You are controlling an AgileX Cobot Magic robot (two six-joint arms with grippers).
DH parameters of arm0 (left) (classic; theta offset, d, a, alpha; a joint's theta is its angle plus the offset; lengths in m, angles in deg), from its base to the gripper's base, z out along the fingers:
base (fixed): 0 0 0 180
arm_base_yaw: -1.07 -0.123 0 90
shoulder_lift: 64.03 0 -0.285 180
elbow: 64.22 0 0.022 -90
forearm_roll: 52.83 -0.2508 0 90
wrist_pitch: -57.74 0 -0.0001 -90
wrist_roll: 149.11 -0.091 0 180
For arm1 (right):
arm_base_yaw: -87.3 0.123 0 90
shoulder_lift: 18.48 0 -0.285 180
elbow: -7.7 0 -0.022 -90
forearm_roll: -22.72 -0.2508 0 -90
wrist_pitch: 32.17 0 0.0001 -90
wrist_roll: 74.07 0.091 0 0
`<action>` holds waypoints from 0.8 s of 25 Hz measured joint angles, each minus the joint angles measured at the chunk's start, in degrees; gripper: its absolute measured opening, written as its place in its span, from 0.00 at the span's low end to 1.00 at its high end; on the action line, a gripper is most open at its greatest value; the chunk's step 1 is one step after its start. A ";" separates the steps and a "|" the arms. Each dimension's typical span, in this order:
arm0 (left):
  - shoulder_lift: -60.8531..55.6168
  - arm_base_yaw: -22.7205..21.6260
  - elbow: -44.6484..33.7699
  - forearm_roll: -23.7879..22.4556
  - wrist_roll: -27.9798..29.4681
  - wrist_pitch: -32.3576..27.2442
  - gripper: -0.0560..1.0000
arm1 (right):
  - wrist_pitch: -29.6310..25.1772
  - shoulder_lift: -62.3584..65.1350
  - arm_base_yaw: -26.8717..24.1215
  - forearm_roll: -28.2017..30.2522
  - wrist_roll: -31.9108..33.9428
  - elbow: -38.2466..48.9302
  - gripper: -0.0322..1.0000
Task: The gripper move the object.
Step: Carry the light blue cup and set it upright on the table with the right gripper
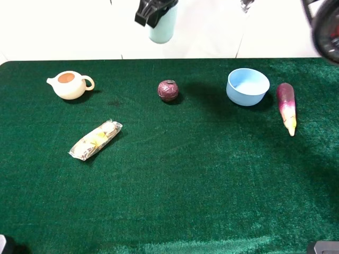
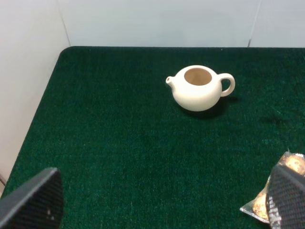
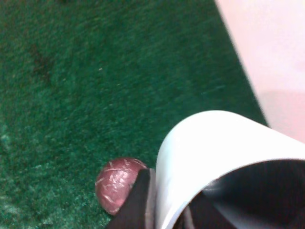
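The pale blue-green cup (image 1: 162, 27) hangs high above the far edge of the table, over the white wall area. My right gripper (image 1: 154, 11) is shut on its upper part. In the right wrist view the cup's rim (image 3: 214, 148) fills the lower right, with one dark finger (image 3: 137, 206) against its outer wall. My left gripper (image 2: 157, 210) is open and empty, high over the table's left part; its two mesh-textured fingertips (image 2: 33, 200) show at the lower corners of the left wrist view.
On the green cloth (image 1: 185, 174) are a cream teapot (image 1: 69, 84) (image 2: 199, 88), a maroon ball (image 1: 168, 90) (image 3: 116, 183), a squat light-blue bowl (image 1: 247, 86), a purple eggplant (image 1: 286, 106) and a wrapped snack packet (image 1: 95, 140) (image 2: 274, 200). A white wall stands behind.
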 joint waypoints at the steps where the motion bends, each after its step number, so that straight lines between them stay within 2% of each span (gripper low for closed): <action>1: 0.00 0.00 0.00 0.00 0.00 0.00 0.85 | 0.00 1.14 0.00 0.00 0.13 1.20 0.05; 4: 0.00 0.00 0.00 0.00 0.00 0.00 0.85 | 0.00 5.08 0.00 0.00 0.19 7.18 0.05; 16: 0.00 0.00 0.00 0.00 0.00 0.00 0.85 | 0.17 26.19 -3.03 -0.30 0.99 41.80 0.05; 20: 0.00 0.00 0.00 0.00 0.00 0.00 0.85 | 3.11 31.70 -4.94 -0.94 1.94 52.30 0.05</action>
